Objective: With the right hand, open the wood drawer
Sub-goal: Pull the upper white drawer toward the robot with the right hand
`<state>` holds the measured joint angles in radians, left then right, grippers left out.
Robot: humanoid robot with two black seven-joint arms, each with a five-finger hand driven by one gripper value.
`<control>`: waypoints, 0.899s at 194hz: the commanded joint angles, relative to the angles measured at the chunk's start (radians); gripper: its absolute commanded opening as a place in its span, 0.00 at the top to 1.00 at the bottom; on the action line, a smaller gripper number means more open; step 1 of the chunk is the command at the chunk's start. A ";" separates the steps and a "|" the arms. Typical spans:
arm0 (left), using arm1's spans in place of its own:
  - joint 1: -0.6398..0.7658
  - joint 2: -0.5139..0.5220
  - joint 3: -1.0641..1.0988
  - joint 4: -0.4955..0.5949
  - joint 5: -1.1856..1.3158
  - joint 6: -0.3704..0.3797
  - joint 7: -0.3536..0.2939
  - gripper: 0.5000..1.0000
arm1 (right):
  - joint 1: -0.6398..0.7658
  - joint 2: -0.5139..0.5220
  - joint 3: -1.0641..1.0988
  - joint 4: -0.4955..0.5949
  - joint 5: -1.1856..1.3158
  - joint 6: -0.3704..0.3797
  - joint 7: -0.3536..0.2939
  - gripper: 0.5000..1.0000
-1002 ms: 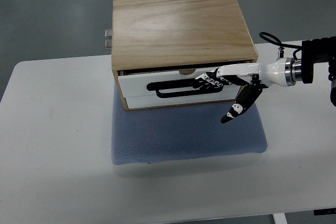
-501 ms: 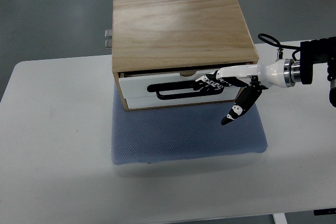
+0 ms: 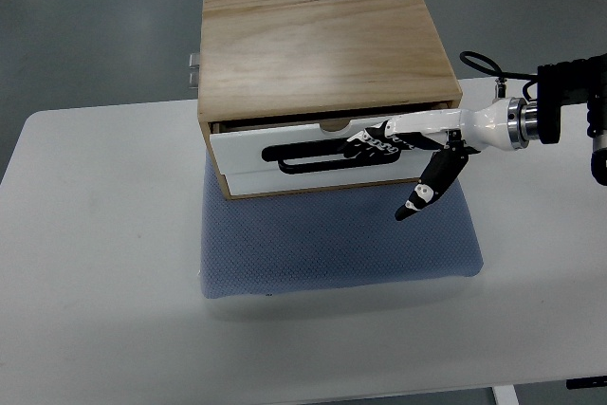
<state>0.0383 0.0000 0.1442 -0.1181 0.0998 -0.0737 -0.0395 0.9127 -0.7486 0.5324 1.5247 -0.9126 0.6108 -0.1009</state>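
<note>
So the white tabletop [image 3: 95, 263] is taking up most of the view, and a blue-grey mesh mat [image 3: 341, 244] is lying in the middle of it. The wood drawer box [image 3: 322, 54] is sitting on the back part of that mat, with its white drawer front [image 3: 247, 163] facing the near side and sticking out just a little from under the wooden top, so a thin dark gap is showing along its upper edge. The right arm is coming in from the right edge, and the right hand [image 3: 394, 154] is reaching in sideways against the drawer front, its fingers [image 3: 370, 146] hooking into the right end of the long black handle [image 3: 303, 154] but not gripping it. The thumb is hanging down loose over the mat, pointing toward the near edge and not touching anything as far as I can see. What's inside the drawer is anyone's guess, since the gap is way too narrow and dark. The fingertips are blending into the black handle, so exactly how far they're wrapping around it is hard to make out. A small metal fitting [image 3: 193, 68] is poking out at the box's back left corner, half hidden.
</note>
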 commanded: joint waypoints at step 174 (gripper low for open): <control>0.000 0.000 0.000 0.000 0.000 0.000 0.001 0.00 | 0.086 -0.015 -0.104 0.012 0.086 0.000 -0.022 0.11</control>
<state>0.0383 0.0000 0.1442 -0.1181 0.0998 -0.0737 -0.0398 0.9937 -0.7610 0.4329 1.5303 -0.8352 0.6108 -0.1229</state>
